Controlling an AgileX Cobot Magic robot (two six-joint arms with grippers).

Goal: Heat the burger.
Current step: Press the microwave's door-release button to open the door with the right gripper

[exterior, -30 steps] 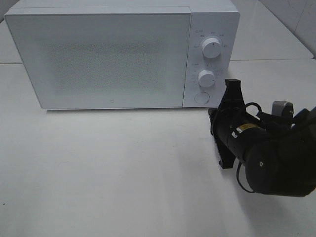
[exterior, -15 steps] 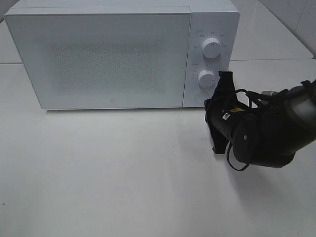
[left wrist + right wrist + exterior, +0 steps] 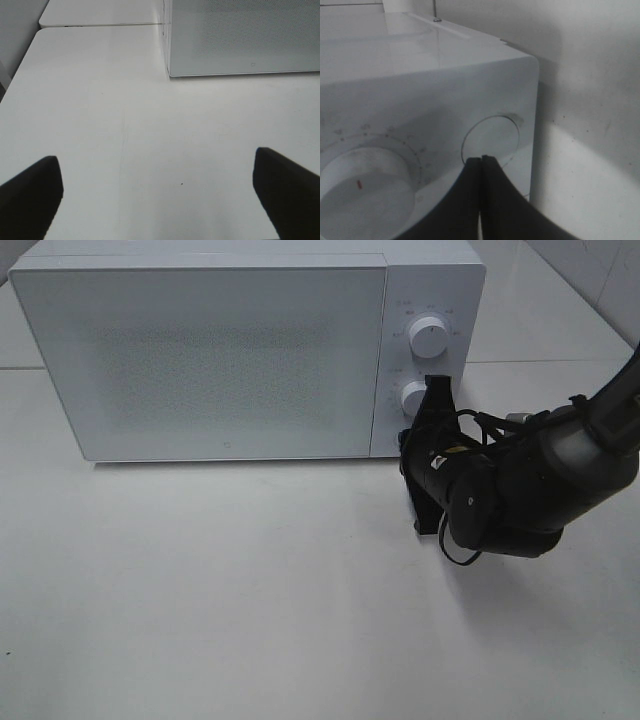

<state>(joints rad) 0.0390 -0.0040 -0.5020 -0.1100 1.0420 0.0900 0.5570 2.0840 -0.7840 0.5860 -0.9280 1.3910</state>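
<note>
2 sets of jaws logged. Right jaws: pressed shut, empty, tips at the rim of the round button on the microwave panel, beside a dial; contact unclear. Left jaws: spread wide, empty, over open tabletop, short of the microwave's front corner edge. Door closed; burger not visible in any view.
</note>
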